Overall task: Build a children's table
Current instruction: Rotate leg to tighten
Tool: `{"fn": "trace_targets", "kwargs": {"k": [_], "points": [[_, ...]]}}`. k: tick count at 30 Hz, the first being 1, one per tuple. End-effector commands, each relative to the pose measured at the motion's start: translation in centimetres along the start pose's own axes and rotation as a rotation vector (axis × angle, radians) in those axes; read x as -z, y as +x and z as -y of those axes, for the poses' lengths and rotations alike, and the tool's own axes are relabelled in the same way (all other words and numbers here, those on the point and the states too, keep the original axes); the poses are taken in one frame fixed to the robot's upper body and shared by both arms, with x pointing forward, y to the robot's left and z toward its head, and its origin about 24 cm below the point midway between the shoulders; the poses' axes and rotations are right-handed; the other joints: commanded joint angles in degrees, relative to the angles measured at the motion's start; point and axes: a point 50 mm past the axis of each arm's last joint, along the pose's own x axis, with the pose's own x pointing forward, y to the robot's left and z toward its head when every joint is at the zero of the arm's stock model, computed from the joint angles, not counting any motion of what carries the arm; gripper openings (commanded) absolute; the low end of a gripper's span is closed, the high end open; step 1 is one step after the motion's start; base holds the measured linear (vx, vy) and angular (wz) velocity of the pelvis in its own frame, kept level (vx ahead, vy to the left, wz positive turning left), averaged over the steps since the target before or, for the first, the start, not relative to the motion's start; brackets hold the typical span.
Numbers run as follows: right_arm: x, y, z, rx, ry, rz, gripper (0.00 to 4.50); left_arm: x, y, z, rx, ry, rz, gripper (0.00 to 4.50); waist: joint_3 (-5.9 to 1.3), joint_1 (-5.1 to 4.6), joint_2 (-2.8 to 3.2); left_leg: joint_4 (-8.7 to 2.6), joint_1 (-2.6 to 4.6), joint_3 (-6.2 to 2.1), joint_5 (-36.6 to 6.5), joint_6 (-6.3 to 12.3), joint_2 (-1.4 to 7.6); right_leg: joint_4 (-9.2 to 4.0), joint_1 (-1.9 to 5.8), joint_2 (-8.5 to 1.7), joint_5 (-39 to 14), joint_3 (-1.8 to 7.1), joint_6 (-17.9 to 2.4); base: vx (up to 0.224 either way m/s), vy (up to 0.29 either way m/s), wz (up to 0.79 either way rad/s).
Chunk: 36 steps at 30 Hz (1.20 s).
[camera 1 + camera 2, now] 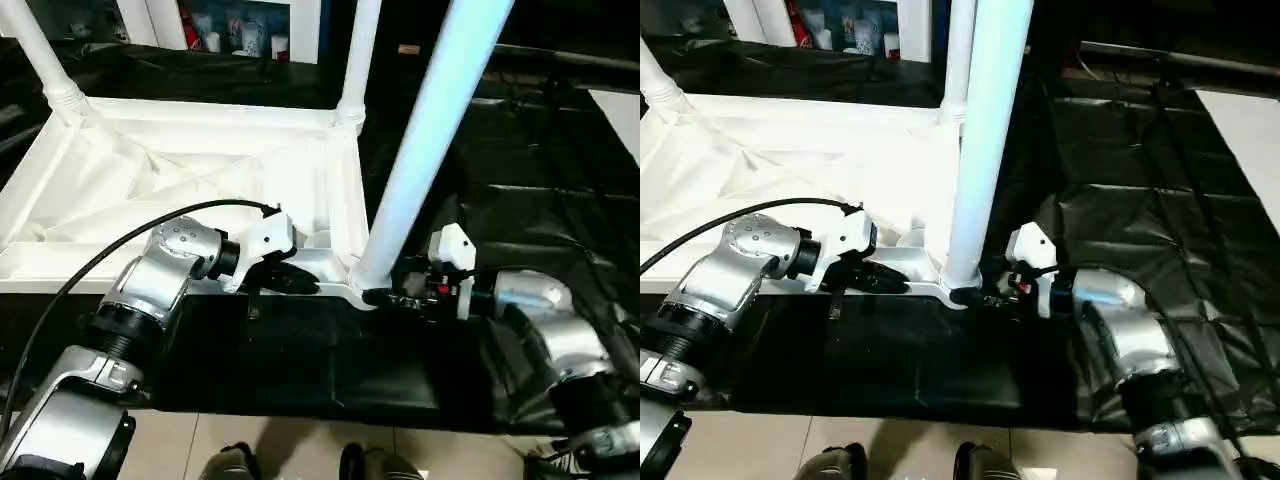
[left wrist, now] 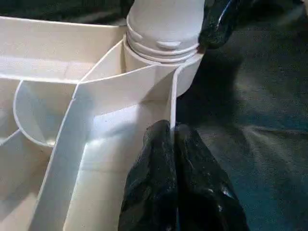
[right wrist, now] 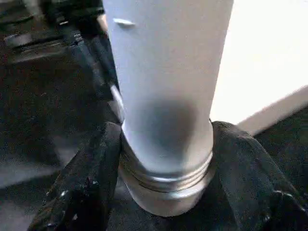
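The white tabletop (image 1: 200, 112) lies upside down on a black sheet, ribbed underside up. Two white legs (image 1: 357, 60) (image 1: 40, 50) stand in its far corner sockets. A third leg (image 1: 420, 140) stands upright in the near right corner socket (image 2: 163, 33). My right gripper (image 1: 385, 295) comes in from the right and is shut on this leg's ringed base (image 3: 163, 183), one black finger (image 3: 91, 178) on each side. My left gripper (image 1: 290, 278) is shut on the tabletop's thin near rim (image 2: 172, 96), just left of that corner, fingertips (image 2: 159, 144) pressed together over the wall.
A crinkled black sheet (image 1: 520, 180) covers the work table around the tabletop. At the back stands a white cabinet (image 1: 235, 30) with small items inside. A pale surface (image 1: 622, 115) shows at the far right. A black cable (image 1: 130, 240) arcs over my left forearm.
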Motion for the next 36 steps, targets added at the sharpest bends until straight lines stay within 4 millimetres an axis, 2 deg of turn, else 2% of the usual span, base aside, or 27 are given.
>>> {"fn": "trace_targets", "kwargs": {"k": [1,2,3,4,5,6,8,9,10,11,12,13,14,16,19,20,21,23,24,26,28,31,35,36], "points": [[1.5,0.6,-0.1,0.158,0.024,-0.05,2.61,0.6,1.9,0.4,-0.017,-0.053,-0.007,0.0,-3.63,0.18,0.06,-3.43,0.82,-1.37,-6.9,5.05,3.34,-4.41,2.94,-5.26,-9.2,3.1,-15.7,0.0,0.0,0.0],[2.0,1.3,-0.1,0.31,0.09,-0.029,2.61,0.4,2.7,0.1,-0.066,-0.071,0.005,0.0,-3.46,-0.08,0.16,-3.68,0.54,-1.53,-9.0,3.76,3.33,-4.72,2.83,-5.43,-13.0,3.21,-14.4,0.0,0.0,0.0],[2.5,1.9,-0.2,0.432,0.148,-0.022,2.61,0.2,3.5,-0.1,-0.106,-0.088,0.014,0.0,-3.51,0.02,0.2,-3.82,0.68,-1.73,-9.5,2.76,3.3,-4.93,3.0,-5.46,-15.0,3.07,-13.6,0.0,0.0,0.0],[2.5,1.9,-0.2,0.432,0.148,-0.022,2.61,0.2,3.5,-0.1,-0.106,-0.088,0.014,0.0,-3.52,-0.09,0.09,-4.04,0.78,-1.84,-10.4,1.32,3.27,-5.19,2.81,-5.43,-17.9,3.09,-12.3,0.0,0.0,0.0],[3.1,2.6,-0.3,0.539,0.189,-0.036,2.61,0.0,4.5,-0.2,-0.147,-0.1,0.016,0.0,-3.52,-0.23,0.24,-4.08,0.58,-1.87,-10.6,0.88,3.14,-5.14,2.72,-5.34,-18.5,3.12,-11.8,0.0,0.0,0.0],[3.3,3.0,-0.4,0.59,0.205,-0.048,2.61,-0.1,5.0,-0.3,-0.168,-0.104,0.015,0.0,-3.37,-0.19,0.18,-4.19,0.91,-1.82,-11.2,0.43,3.16,-5.55,2.38,-5.34,-19.5,3.2,-11.0,0.0,0.0,0.0],[3.5,3.7,-0.6,0.637,0.205,-0.068,2.61,-0.2,5.8,-0.3,-0.192,-0.116,0.014,0.0,-3.28,-0.05,0.33,-4.12,1.06,-1.67,-12.1,0.97,3.08,-5.76,2.14,-5.31,-19.5,3.47,-10.5,0.0,0.0,0.0],[3.4,5.3,-1.0,0.675,0.182,-0.102,2.61,-0.4,7.1,-0.4,-0.247,-0.142,0.003,0.0,-3.14,-0.08,0.29,-4.16,1.06,-1.61,-12.4,1.05,3.0,-5.84,1.97,-5.17,-19.6,3.45,-10.3,0.0,0.0,0.0],[3.4,5.5,-1.0,0.679,0.179,-0.106,2.61,-0.5,7.2,-0.4,-0.252,-0.144,0.001,0.0,-2.94,-0.23,0.23,-4.28,1.17,-1.72,-13.9,0.52,2.79,-6.12,1.81,-5.14,-22.4,3.39,-9.7,0.0,0.0,0.0],[2.9,6.6,-1.4,0.668,0.17,-0.102,2.61,-0.6,7.9,-0.6,-0.298,-0.151,-0.012,0.0,-2.91,-0.31,-0.32,-4.34,0.88,-1.86,-14.2,0.5,2.6,-6.27,2.1,-5.2,-25.0,3.39,-8.5,0.0,0.0,0.0],[2.9,6.6,-1.4,0.668,0.17,-0.102,2.61,-0.6,7.9,-0.6,-0.298,-0.151,-0.012,0.0,-2.93,-0.14,-0.17,-4.36,0.91,-1.96,-14.1,0.62,2.64,-6.33,2.15,-5.34,-25.7,3.44,-7.8,0.0,0.0,0.0],[2.6,7.0,-1.5,0.657,0.155,-0.096,2.61,-0.7,8.1,-0.6,-0.305,-0.15,-0.014,0.0,-2.86,-0.04,0.04,-4.37,1.26,-1.85,-14.8,1.08,2.75,-6.6,1.66,-5.31,-26.5,3.56,-7.1,0.0,0.0,0.0],[2.2,7.7,-1.8,0.651,0.129,-0.089,2.61,-0.9,8.4,-0.6,-0.318,-0.14,-0.018,0.0,-2.82,-0.13,-0.18,-4.41,1.22,-1.83,-15.0,1.31,2.71,-6.67,1.65,-5.23,-26.7,3.55,-6.9,0.0,0.0,0.0],[1.9,8.0,-2.0,0.63,0.118,-0.068,2.61,-1.0,8.5,-0.6,-0.313,-0.131,-0.02,0.0,-2.95,-0.02,-0.11,-4.59,1.09,-1.95,-14.6,1.66,2.71,-6.76,1.84,-5.33,-26.8,3.55,-6.1,0.0,0.0,0.0],[1.1,8.0,-2.3,0.588,0.145,0.017,2.61,-1.0,8.4,-0.5,-0.296,-0.11,-0.019,0.0,-3.15,0.01,-0.08,-4.71,0.92,-1.93,-12.9,2.56,2.89,-6.34,2.07,-5.25,-22.0,3.43,-7.0,0.0,0.0,0.0],[1.0,7.8,-2.2,0.59,0.153,0.036,2.92,-1.0,8.3,-0.5,-0.291,-0.104,-0.021,0.0,-3.12,0.1,0.0,-4.72,0.99,-1.83,-12.5,2.93,2.96,-6.3,1.98,-5.22,-20.4,3.45,-7.5,0.0,0.0,0.0],[0.8,7.7,-2.1,0.588,0.159,0.048,2.92,-0.9,8.2,-0.6,-0.291,-0.101,-0.022,0.0,-3.12,0.07,0.01,-4.71,1.08,-1.77,-12.7,3.06,2.97,-6.29,1.89,-5.16,-20.0,3.45,-7.8,0.0,0.0,0.0],[0.8,7.0,-1.5,0.608,0.181,0.061,2.92,-0.7,7.8,-0.6,-0.28,-0.091,-0.022,0.0,-2.93,0.1,0.0,-4.78,1.02,-1.77,-13.7,3.3,2.92,-6.45,1.98,-5.2,-20.8,3.48,-8.2,0.0,0.0,0.0],[0.8,6.4,-1.2,0.609,0.178,0.059,3.31,-0.6,7.5,-0.7,-0.271,-0.082,-0.021,0.0,-2.93,0.05,-0.06,-4.89,0.76,-1.91,-13.6,3.27,2.97,-6.42,2.14,-5.32,-21.4,3.46,-8.0,0.0,0.0,0.0],[0.9,5.6,-0.8,0.603,0.187,0.062,3.36,-0.4,7.2,-0.6,-0.26,-0.075,-0.021,0.0,-2.9,0.01,-0.11,-4.94,0.82,-1.94,-13.9,3.34,3.02,-6.63,2.12,-5.41,-23.1,3.44,-7.7,0.0,0.0,0.0],[0.9,5.2,-0.6,0.593,0.191,0.064,3.61,-0.4,7.0,-0.6,-0.25,-0.068,-0.02,0.0,-2.9,0.07,-0.25,-4.91,0.64,-1.97,-13.3,3.68,3.03,-6.68,2.23,-5.57,-23.9,3.52,-7.4,0.0,0.0,0.0],[0.8,3.2,0.0,0.479,0.177,0.073,3.61,-0.3,6.0,-0.5,-0.215,-0.047,-0.014,0.0,-2.9,0.18,-0.28,-4.79,0.62,-1.84,-12.0,4.34,3.1,-6.57,2.29,-5.45,-22.3,3.49,-7.6,0.0,0.0,0.0],[0.6,0.7,0.7,0.33,0.143,0.073,3.61,-0.3,4.9,0.0,-0.124,-0.018,0.006,0.0,-3.36,0.2,-0.03,-4.27,0.27,-1.61,-7.2,6.46,3.16,-5.5,2.82,-5.22,-11.9,3.25,-10.9,0.0,0.0,0.0],[0.4,0.1,0.7,0.274,0.123,0.067,3.61,-0.3,4.6,0.3,-0.085,-0.008,0.018,0.0,-3.85,0.25,0.02,-3.7,-0.05,-1.53,-2.9,8.27,3.09,-4.4,3.31,-5.05,-3.4,3.21,-12.7,0.0,0.0,0.0]]}}
